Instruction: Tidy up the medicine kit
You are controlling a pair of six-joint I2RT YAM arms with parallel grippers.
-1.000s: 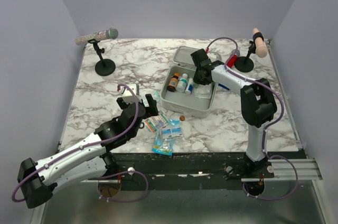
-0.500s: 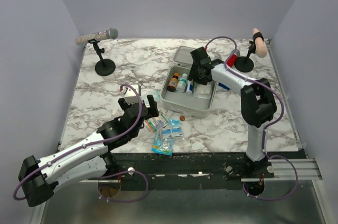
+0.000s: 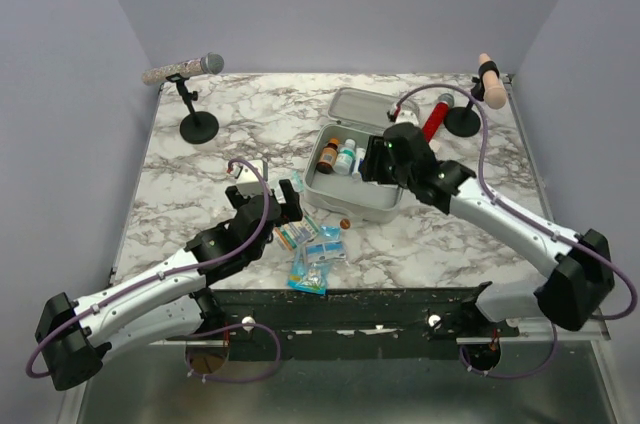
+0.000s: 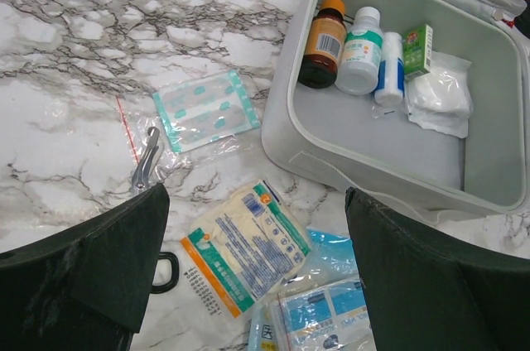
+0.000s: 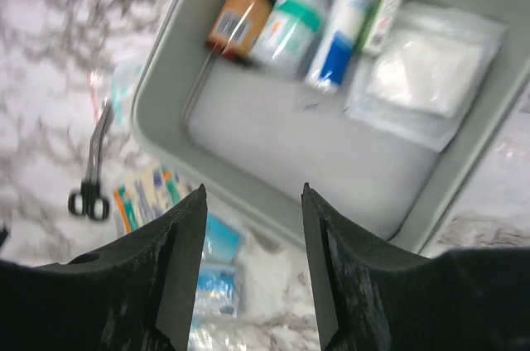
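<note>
— The medicine kit [image 3: 352, 202]: where does it sit?
— Just right of the middle of the table [image 3: 200, 174], a white marble-look top with grey veins, boxed in by plain pale lilac walls [image 3: 350, 4]. Its lid is up, at the far side.
— Start at the left, then.
— In the far left corner there's a microphone [image 3: 185, 68] on a black stand. Nearer, the left gripper [image 4: 255, 194] hangs with its jaws spread wide and nothing in them. Below it are loose items: a teal plaster sachet [image 4: 203, 111], a cream packet [image 4: 244, 247] and blue packets [image 4: 319, 318]. Small scissors [image 4: 147, 156] lie just beside the sachet.
— And inside the kit?
— Along the far wall are a brown bottle [image 4: 321, 40], a white bottle [image 4: 361, 49], a slim tube [image 4: 389, 69] and a green box [image 4: 418, 49], then a gauze pack [image 4: 439, 98].
— The right gripper?
— The right gripper [image 5: 252, 194] is over the kit's right half, fingers apart and empty. Behind the kit is a red cylinder [image 3: 434, 117], next to a black stand holding a peach-coloured handle [image 3: 489, 82].
</note>
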